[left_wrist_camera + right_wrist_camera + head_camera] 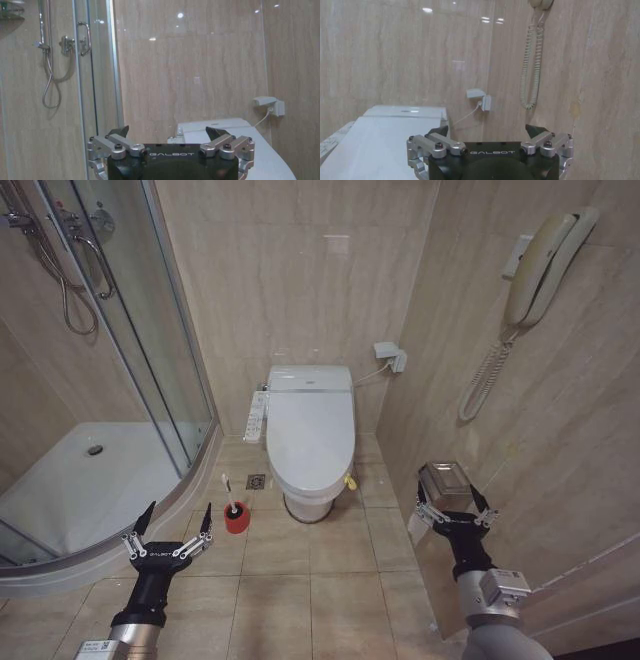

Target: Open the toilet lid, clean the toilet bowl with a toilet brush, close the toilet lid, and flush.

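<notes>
Left gripper (pixel 170 530): nearest to the camera, jaws spread wide and holding nothing, hovering over the floor tiles.
Right gripper (pixel 455 502): also gaping and empty, hanging close to the side wall, right by the steel paper holder (pixel 445 481).
Toilet brush (pixel 230 497): sitting just ahead of the left jaws, a bit to their right; thin white stick, looks light and a bit wobbly, so I'd be pinching it high on the handle.
Red cup (pixel 237 518): holding the brush head, standing on the floor.
Toilet lid (pixel 311 432): lying shut, well ahead between both jaws; glossy, probably slippery, hooking under the front edge seems best.
Toilet bowl (pixel 309 502): covered, contents hidden.
</notes>
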